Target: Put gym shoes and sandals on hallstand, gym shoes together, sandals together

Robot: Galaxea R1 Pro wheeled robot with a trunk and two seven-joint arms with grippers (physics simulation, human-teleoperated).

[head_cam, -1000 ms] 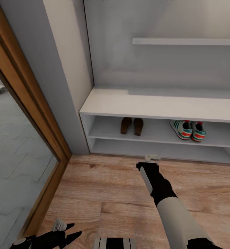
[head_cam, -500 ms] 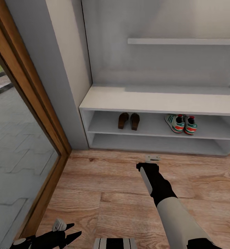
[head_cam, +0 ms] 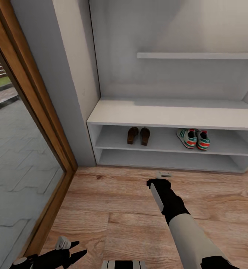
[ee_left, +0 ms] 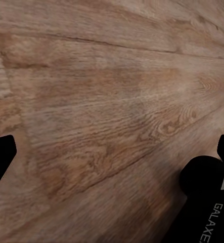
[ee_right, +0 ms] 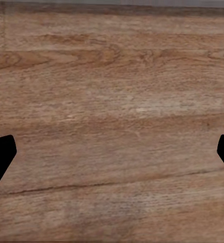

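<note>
Since both brown leather sandals [head_cam: 138, 135] and both white green-striped gym shoes [head_cam: 193, 138] sit paired on the light-grey hallstand's [head_cam: 168, 115] middle tier, placement appears complete; left gripper [ee_left: 112, 157] and right gripper [ee_right: 112, 157] hang wide, empty, over the wood-plank corridor floor [head_cam: 112, 209]; only verification seems left.

Right arm [head_cam: 183, 224]: white forearm shell, glossy black wrist section with a pale grey strip along its side, small light grey block at the tip. Left gripper [head_cam: 73, 254]: black pointed fingers, a grey knob on top. Left wrist view: black rounded housing [ee_left: 205, 202] with white "GALAXE" lettering and a white triangular mark.
</note>
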